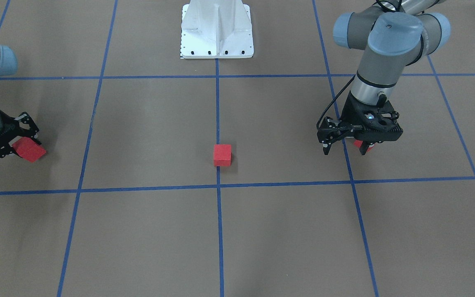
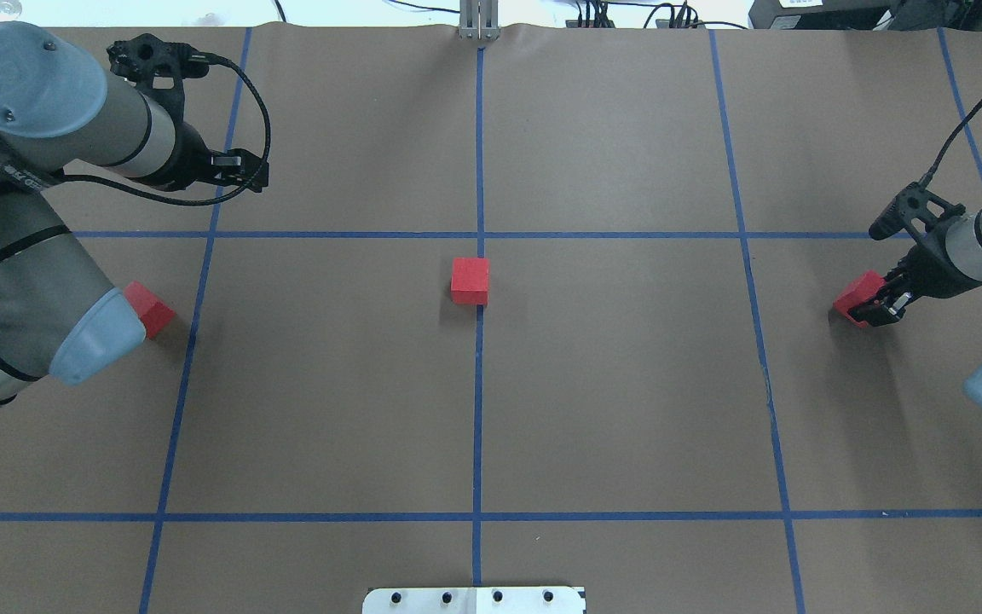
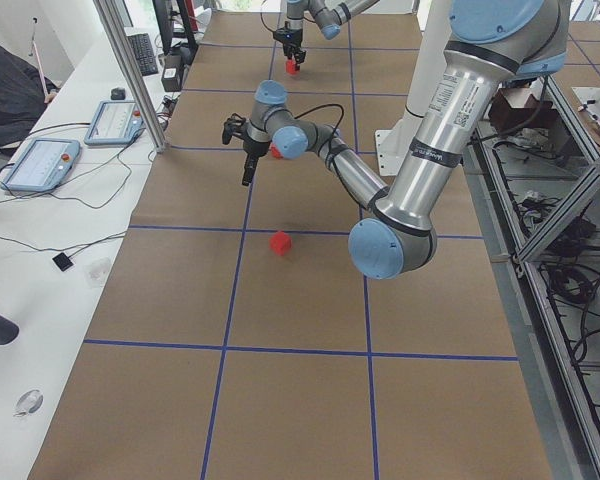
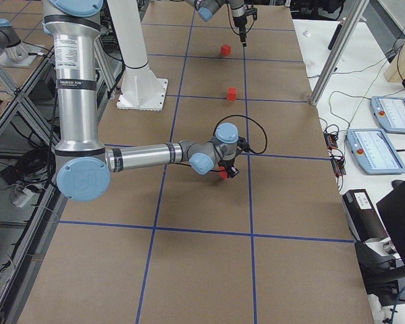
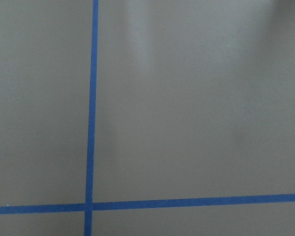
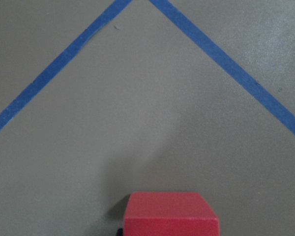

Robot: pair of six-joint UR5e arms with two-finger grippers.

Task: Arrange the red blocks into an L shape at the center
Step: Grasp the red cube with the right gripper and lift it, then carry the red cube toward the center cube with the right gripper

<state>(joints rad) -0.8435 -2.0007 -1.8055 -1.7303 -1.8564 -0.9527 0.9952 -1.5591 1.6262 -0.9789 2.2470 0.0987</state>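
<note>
One red block [image 1: 222, 155] sits at the center on the central blue tape line; it also shows in the overhead view [image 2: 470, 280]. My right gripper [image 1: 23, 146] is shut on a second red block [image 1: 30, 150] far out on the robot's right, low at the table [image 2: 856, 298]; the right wrist view shows this block [image 6: 171, 214] at its bottom edge. My left gripper [image 1: 344, 151] is open and empty, raised above the table [image 2: 245, 170]. The third red block [image 2: 148, 309] lies on the table beneath my left arm's wrist, apart from the gripper. The left wrist view shows only table and tape.
The white robot base [image 1: 217, 33] stands at the robot's side of the table. Blue tape lines [image 2: 478, 409] divide the brown surface into squares. Tablets [image 4: 385, 148] and cables lie on the operators' bench, with an aluminium post [image 3: 130, 70] by the table's edge.
</note>
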